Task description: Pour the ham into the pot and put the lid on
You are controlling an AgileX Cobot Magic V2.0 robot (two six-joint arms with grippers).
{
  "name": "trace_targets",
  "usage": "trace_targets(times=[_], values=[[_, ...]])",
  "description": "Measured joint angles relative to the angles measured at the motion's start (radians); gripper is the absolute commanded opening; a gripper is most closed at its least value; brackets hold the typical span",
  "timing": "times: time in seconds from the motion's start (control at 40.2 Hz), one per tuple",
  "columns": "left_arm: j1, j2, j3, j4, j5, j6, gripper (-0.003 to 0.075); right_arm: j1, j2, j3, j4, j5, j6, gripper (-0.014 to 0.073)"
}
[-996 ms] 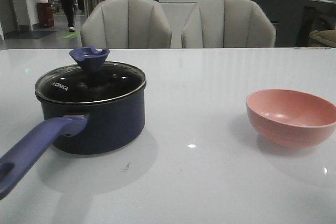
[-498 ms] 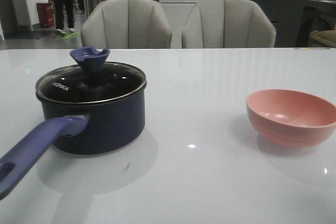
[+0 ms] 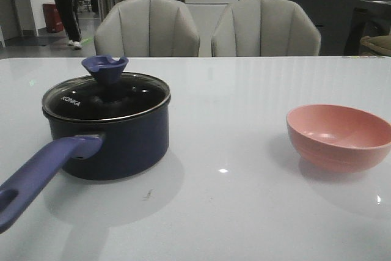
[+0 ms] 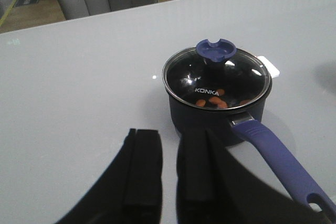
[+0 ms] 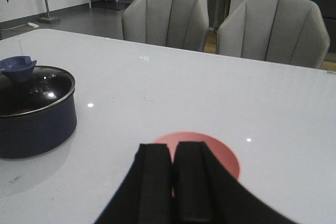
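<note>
Take the pot point(image 3: 110, 132) as your landmark: it sits on the white table point(image 3: 244, 90) toward the robot's left, its long purple-blue handle point(image 3: 40, 172) running out from the pot toward the robot. The lid point(image 3: 107, 97) rests squarely on the pot's rim, notched knob point(image 3: 105, 67) upright on top (the white KONKA lettering faces the handle side). Through the glass in the left wrist view you can see the ham point(image 4: 218, 99), a few small orange slices lying inside the pot on its dark bottom.

The pink bowl point(image 3: 339, 136) stands well apart from the pot, off to the robot's right, and nothing shows inside it.

Your left gripper point(image 4: 169, 169) hangs above the table on the pot's handle side with a narrow gap between its fingers, holding nothing. Your right gripper point(image 5: 172, 182) hangs over the bowl's near edge, far from the pot, fingers pressed together and holding nothing.

Two grey chairs point(image 3: 146, 27) stand behind the table, beyond the pot.
</note>
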Motion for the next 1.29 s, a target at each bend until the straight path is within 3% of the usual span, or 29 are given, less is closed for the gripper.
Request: trace_targets(times=[0.224, 0.871, 1.071, 1.295], values=[[0.0, -0.146, 0.065, -0.002, -0.07, 0.0, 0.0113, 0.0, 0.0, 0.0, 0.0, 0.0, 0.0, 0.0146], [0.012, -0.152, 0.076, 0.047, -0.11, -0.002, 0.0113, 0.0, 0.0, 0.0, 0.0, 0.0, 0.0, 0.0146], [0.082, -0.152, 0.209, 0.052, -0.29, -0.004, 0.0113, 0.0, 0.0, 0.0, 0.0, 0.0, 0.0, 0.0146], [0.182, -0.152, 0.429, 0.02, -0.583, -0.004, 0.0113, 0.0, 0.0, 0.0, 0.0, 0.0, 0.0, 0.0146]])
